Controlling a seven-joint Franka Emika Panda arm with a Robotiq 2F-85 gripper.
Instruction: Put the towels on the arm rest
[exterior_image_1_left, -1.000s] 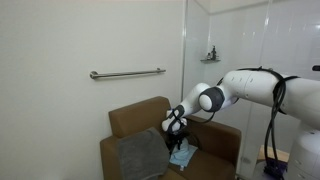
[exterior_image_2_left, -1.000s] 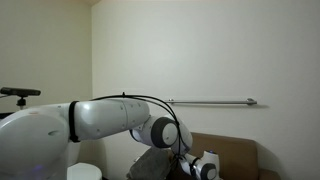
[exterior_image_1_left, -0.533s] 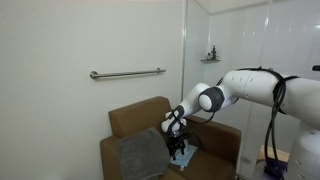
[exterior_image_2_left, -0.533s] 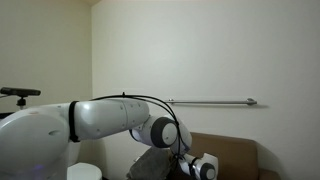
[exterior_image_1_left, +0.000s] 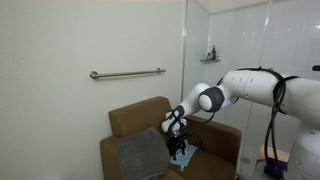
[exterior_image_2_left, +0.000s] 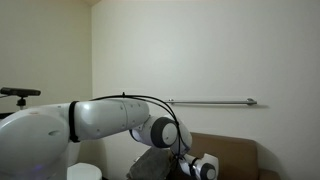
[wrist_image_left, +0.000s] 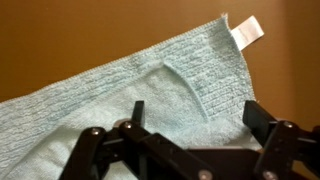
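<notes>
Dark grey towel: the larger cloth, spread fairly flat on top of the arm rest, left side of the chair.
Pale blue-teal towel: smaller, ribbed weave, rumpled with one raised fold and a white tag at a corner. It lies on brown upholstery just right of the grey towel.
Arm rest: wide, boxy, brown, flat-topped.

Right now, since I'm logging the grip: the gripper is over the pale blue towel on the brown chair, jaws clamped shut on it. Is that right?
Not quite. The gripper is over the pale blue towel on the brown chair, but its jaws stand open, not clamped shut. The wrist view shows the fingers spread wide apart.
</notes>
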